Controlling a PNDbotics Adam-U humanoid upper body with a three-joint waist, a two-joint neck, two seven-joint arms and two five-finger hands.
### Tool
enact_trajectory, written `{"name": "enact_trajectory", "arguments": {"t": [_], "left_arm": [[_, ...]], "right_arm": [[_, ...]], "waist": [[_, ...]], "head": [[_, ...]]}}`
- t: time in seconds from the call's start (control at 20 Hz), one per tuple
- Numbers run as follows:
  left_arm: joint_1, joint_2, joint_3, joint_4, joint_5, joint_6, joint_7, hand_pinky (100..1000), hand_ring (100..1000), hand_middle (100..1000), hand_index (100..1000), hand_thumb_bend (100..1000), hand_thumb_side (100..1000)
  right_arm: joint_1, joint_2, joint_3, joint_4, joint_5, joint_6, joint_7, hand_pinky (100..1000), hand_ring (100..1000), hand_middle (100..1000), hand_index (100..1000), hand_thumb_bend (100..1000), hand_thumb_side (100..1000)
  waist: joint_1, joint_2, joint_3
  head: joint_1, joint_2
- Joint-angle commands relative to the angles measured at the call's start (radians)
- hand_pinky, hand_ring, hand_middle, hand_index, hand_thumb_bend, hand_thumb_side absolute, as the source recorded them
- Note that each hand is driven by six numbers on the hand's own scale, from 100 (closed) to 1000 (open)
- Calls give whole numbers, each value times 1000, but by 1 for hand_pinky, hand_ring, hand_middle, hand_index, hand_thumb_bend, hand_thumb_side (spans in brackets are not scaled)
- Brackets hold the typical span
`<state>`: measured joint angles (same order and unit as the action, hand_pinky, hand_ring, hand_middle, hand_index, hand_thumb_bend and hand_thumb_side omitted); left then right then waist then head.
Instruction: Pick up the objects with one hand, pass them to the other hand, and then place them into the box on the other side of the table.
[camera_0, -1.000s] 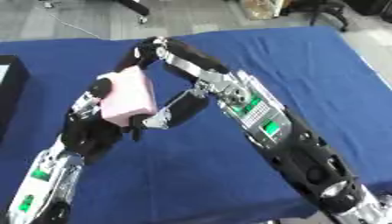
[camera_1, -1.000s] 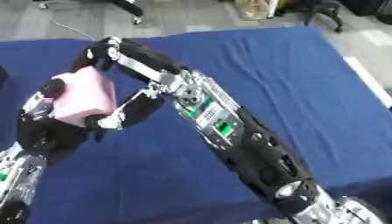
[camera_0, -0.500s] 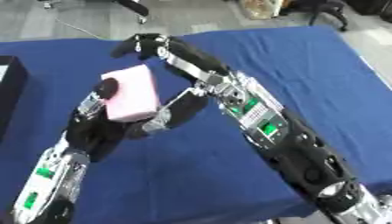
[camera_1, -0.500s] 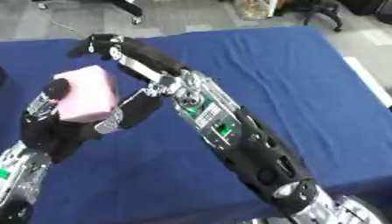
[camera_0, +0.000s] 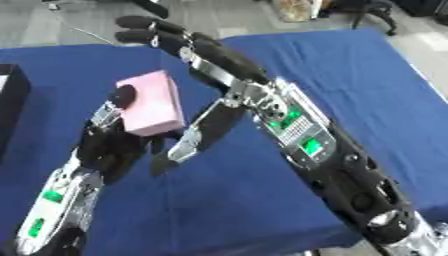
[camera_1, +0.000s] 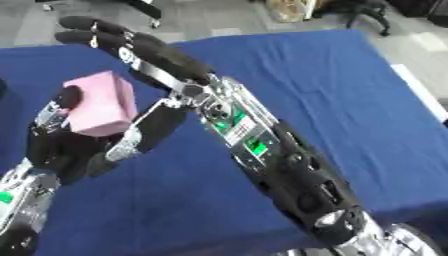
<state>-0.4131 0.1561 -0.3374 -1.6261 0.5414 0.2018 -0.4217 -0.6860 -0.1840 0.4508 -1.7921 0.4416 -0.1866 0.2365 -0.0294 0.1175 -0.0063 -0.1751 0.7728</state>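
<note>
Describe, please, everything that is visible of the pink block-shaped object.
The pink block-shaped object is a plain rectangular block of pale pink, with a matte, soft-looking surface and no markings. It is held up above the blue tablecloth, tilted, its top leaning to the left. The left hand holds it from below and from the left, with a dark fingertip curled over its upper left corner. The right hand is open, its fingers straight beyond the block; its thumb points down beside the block's lower right corner.
</note>
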Motion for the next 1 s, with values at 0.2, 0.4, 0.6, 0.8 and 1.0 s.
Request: {"name": "enact_trajectory", "arguments": {"t": [0.2, 0.4, 0.6, 0.8, 1.0], "left_arm": [[-12, 16, 36, 13, -33, -15, 43, 711, 249, 162, 513, 100, 721], [-12, 54, 90, 10, -73, -33, 110, 718, 238, 150, 510, 100, 706], [-15, 106, 161, -25, -175, -30, 225, 727, 226, 134, 507, 100, 678], [-29, 204, 223, -53, -329, 7, 354, 727, 209, 115, 505, 100, 627], [-61, 315, 271, -57, -514, 66, 474, 713, 200, 104, 509, 100, 520]], "right_arm": [[-9, -26, -50, -106, -31, 22, -22, 906, 983, 995, 960, 909, 547], [-4, -45, -92, -189, -59, 54, -57, 902, 968, 986, 959, 891, 584], [0, -55, -118, -207, -72, 45, -91, 899, 956, 977, 958, 870, 603], [9, -61, -120, -208, -75, 27, -106, 894, 947, 967, 957, 857, 604], [17, -66, -114, -208, -78, 16, -109, 890, 941, 960, 955, 854, 605]], "waist": [[5, -19, -5], [10, -26, -10], [18, -34, -13], [29, -43, -19], [43, -52, -22]], "head": [[15, -3], [59, -3], [146, -3], [287, -3], [395, -3]]}}
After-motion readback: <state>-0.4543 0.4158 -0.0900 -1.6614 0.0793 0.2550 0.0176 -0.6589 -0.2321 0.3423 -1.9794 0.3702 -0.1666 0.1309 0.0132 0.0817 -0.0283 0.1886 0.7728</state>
